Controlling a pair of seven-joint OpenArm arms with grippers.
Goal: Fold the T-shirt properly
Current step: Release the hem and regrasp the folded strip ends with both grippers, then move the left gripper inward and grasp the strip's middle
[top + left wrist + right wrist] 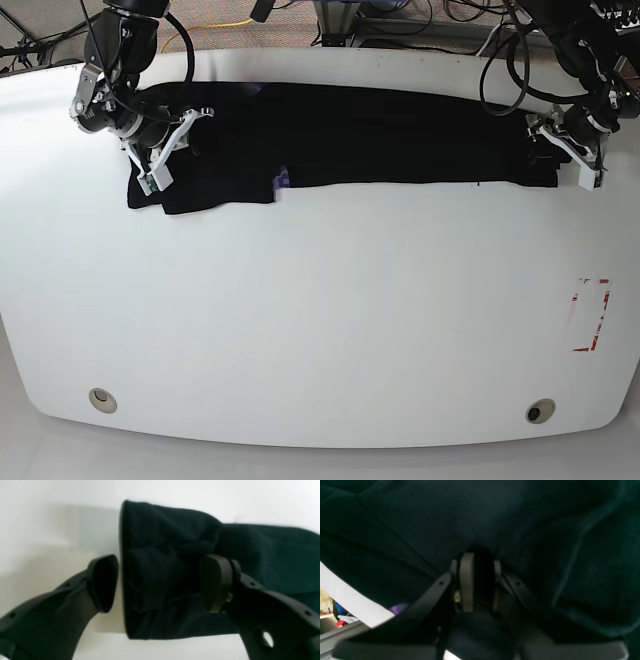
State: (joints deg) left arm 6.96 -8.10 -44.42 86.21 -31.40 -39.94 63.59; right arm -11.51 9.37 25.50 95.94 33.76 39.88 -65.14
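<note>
- Left gripper [160, 583] stands with its jaws spread wide, one finger [103, 582] over bare white counter [320, 300] just off the cloth's edge, the other finger [215, 582] above the black fabric; nothing is clamped between them.
- Right gripper [476, 580] has its jaws drawn close together with a fold of the black T-shirt [340, 140] pinched between the pads, cloth filling nearly all of the right wrist view.
- No lettering or brand can be read on the T-shirt; only a small patch of purple print [283, 178] peeks out at its near edge in the base view, and a purple sliver shows in the right wrist view.
- At the counter's near right side in the base view lies a red-and-white rectangular marking [590, 315]; any writing on it is too small to make out.
- In the base view the T-shirt lies as a long, narrow black band across the far part of the counter, reaching from one gripper to the other.
- Its sleeve end bunches under the left gripper; the opposite end widens towards the front by the right gripper.
</note>
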